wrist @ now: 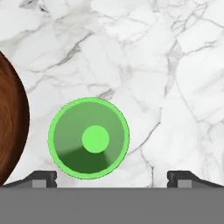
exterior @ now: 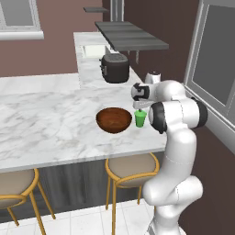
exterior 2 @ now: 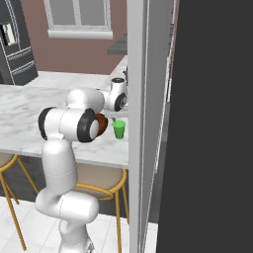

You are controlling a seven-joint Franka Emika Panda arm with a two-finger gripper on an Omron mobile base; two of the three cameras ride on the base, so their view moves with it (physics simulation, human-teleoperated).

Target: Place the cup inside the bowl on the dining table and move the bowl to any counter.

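The green cup [exterior: 140,118] stands upright on the dining table [exterior: 50,124], just beside the wooden bowl [exterior: 114,120] and apart from it, near the table's right end. From the hand view we look straight down into the cup [wrist: 89,138], bowl rim [wrist: 13,127] curving at the left edge. The gripper [exterior: 138,105] hangs right above the cup, jaws spread wide with nothing between them, fingertips [wrist: 41,178] out to either side. Farther back on the marble sits a dark toaster [exterior: 114,67]. Two stools [exterior: 133,169] tuck under the table's edge.
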